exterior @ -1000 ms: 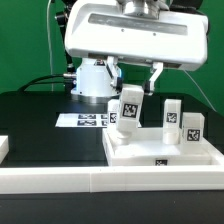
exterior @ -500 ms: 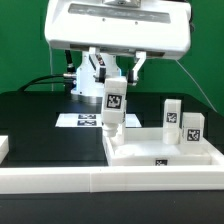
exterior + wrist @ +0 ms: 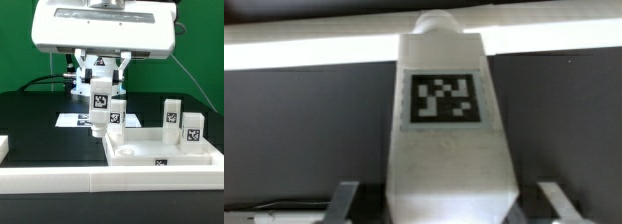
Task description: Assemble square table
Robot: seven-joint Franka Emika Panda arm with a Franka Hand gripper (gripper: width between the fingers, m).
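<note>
My gripper (image 3: 100, 88) is shut on a white table leg (image 3: 100, 108) with a black-and-white tag. It holds the leg upright by its upper end, just off the slab's near corner on the exterior view's left. In the wrist view the leg (image 3: 446, 130) fills the middle, with the gripper (image 3: 446, 205) clamped on it and a finger (image 3: 345, 200) showing at each side. The square tabletop slab (image 3: 160, 152) lies flat with its raised rim up. Three more legs stand on it: one (image 3: 118, 112) right behind the held leg and two (image 3: 171, 115) (image 3: 190, 130) toward the exterior view's right.
The marker board (image 3: 78, 120) lies on the black table behind the held leg. A long low white border wall (image 3: 100, 181) runs along the front. A small white piece (image 3: 3, 148) sits at the exterior view's left edge.
The gripper has carried the leg toward the exterior view's left, from above the slab to just past its corner, uncovering the leg that stands behind it.
</note>
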